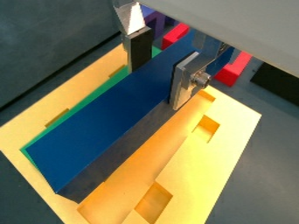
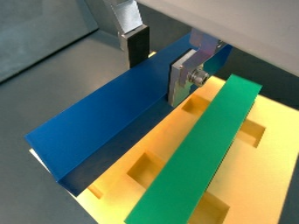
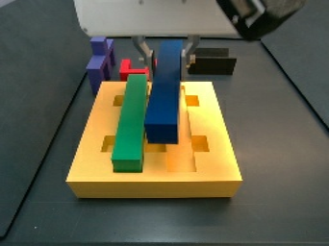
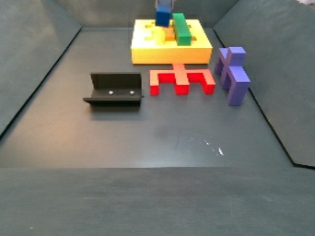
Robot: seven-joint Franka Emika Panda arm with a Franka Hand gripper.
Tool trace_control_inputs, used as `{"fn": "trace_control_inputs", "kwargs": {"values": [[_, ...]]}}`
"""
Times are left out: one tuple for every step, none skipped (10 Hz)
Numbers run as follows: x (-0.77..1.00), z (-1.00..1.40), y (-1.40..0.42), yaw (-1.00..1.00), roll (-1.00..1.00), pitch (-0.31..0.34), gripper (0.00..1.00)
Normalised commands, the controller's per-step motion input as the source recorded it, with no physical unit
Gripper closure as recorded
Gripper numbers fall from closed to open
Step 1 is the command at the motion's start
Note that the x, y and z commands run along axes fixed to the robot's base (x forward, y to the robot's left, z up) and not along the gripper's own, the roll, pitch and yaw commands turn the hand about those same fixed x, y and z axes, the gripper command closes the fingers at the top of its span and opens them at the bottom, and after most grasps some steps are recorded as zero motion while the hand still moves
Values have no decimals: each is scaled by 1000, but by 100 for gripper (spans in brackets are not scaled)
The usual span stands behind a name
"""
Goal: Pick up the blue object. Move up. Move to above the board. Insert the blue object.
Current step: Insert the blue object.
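Navy blue bar (image 3: pixel 162 88) is held up above the yellow-orange board (image 3: pixel 206 159), near the green bar (image 3: pixel 131 113) that lies flat in one of the long grooves. The gripper (image 1: pixel 163 59) is at the far end of the blue bar with its silver fingers (image 1: pixel 186 79) clamped on either side of it, so it's got hold of it; you can see that in both wrist views. Behind the board in a side view there's a red comb-shaped piece (image 4: pixel 183 80), a purple stepped block (image 4: pixel 234 70) and the dark fixture (image 4: pixel 114 90) sitting on the grey worktop (image 4: pixel 160 138), the red piece right up against the board.
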Motion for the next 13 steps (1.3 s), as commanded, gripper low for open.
{"fn": "trace_control_inputs", "kwargs": {"values": [[154,-349,-120,283,0,0,100],[166,-294,-129,331,0,0,100],[60,-229,-154,243,24,0,100],[63,-214,-151,114,87,0,100],[71,-271,-83,29,139,0,100],[226,-289,-51,0,190,46,100],[323,-280,-57,3,191,67,100],[309,-209,-63,6,167,70,100],[254,-131,-71,9,150,64,100],[94,-174,-63,0,180,37,100],[0,-189,-29,3,194,10,100],[0,-151,-9,43,253,0,100],[0,-140,-17,77,227,9,100]]}}
